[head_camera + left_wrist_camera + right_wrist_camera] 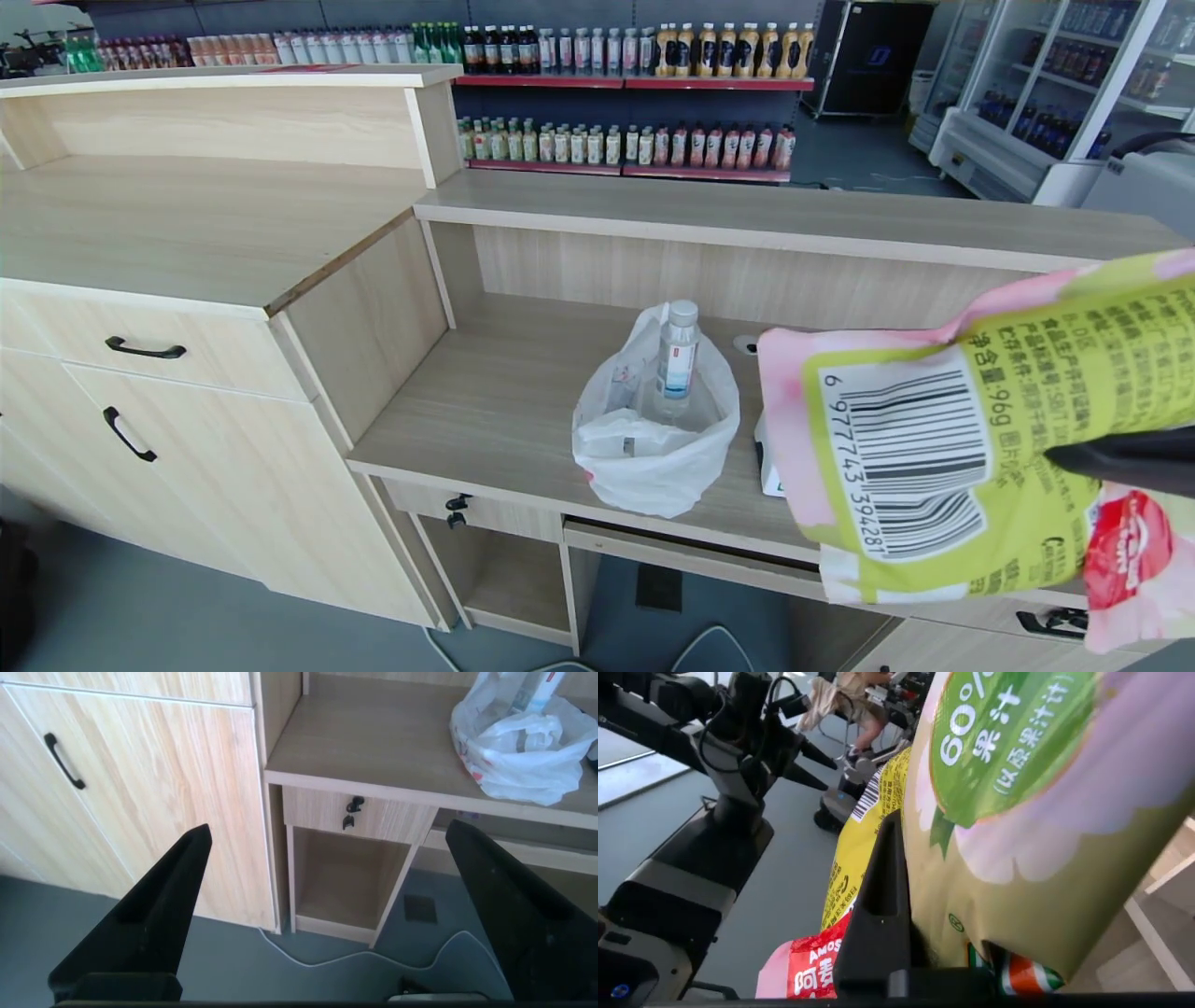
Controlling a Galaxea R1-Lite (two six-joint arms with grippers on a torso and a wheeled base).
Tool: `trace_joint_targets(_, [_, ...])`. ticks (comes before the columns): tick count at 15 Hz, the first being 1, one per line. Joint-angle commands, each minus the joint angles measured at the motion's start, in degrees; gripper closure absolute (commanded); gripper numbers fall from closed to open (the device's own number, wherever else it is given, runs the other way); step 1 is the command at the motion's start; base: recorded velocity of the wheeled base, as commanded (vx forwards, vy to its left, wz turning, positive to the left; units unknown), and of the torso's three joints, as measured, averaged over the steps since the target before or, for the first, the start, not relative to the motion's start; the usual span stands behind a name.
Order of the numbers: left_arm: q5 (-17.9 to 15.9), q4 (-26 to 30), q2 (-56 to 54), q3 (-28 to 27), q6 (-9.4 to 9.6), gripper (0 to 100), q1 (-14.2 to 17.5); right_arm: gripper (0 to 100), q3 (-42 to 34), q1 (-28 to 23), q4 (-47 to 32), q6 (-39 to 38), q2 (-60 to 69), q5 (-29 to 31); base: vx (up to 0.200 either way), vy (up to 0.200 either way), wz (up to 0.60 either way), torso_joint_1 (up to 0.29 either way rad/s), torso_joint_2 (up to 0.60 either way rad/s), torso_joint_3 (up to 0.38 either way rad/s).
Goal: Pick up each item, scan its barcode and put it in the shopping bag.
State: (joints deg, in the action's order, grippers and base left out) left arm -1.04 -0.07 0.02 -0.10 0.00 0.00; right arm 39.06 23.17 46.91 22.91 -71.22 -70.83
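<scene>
Head view: our right gripper clamps the snack packet, barcode up, toward the counter's right end. Shopping bag holding a bottle sits at the front edge. Left gripper spread wide.

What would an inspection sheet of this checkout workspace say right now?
Surface: wooden counter, lower shelf in use.
Job's things: white shopping bag standing open on the counter, bottle upright inside it; snack packet held up in the air, barcode turned toward the head camera.
Clutter: white item on the counter, mostly hidden behind the packet; keys in the drawer lock.
Pincers: right pincer shut on the packet; left pincer open, empty, above the floor by the counter.
Cables: pale cable on the floor under the counter.
Surroundings: drink shelves, glass-door coolers.
</scene>
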Motion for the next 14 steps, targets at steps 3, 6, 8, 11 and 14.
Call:
trace_joint_targets(3, [0.0,0.0,0.0,0.0,-0.09,0,0.0,100,-0.7,-1.3,0.0,1.2,-0.3,0.0,0.0,0.0,0.0,0.0,0.0,0.0])
trace_joint_targets(6, [0.0,0.0,0.0,0.0,0.0,0,0.0,100,-0.8,-2.1,0.0,2.2,-0.3,0.0,0.0,0.0,0.0,0.0,0.0,0.0])
trace_joint_targets(8, [0.0,0.0,0.0,0.0,0.0,0,0.0,100,-0.8,-2.3,-0.1,2.2,-0.3,0.0,0.0,0.0,0.0,0.0,0.0,0.0])
trace_joint_targets(11, [0.0,0.0,0.0,0.0,-0.09,0,0.0,100,-1.0,-2.4,-0.4,2.2,0.0,-0.2,0.0,0.0,0.0,0.0,0.0,0.0])
trace_joint_targets(14, [0.0,0.0,0.0,0.0,0.0,0,0.0,100,-1.0,-2.5,-0.4,2.2,-0.1,-0.1,0.0,0.0,0.0,0.0,0.0,0.0])
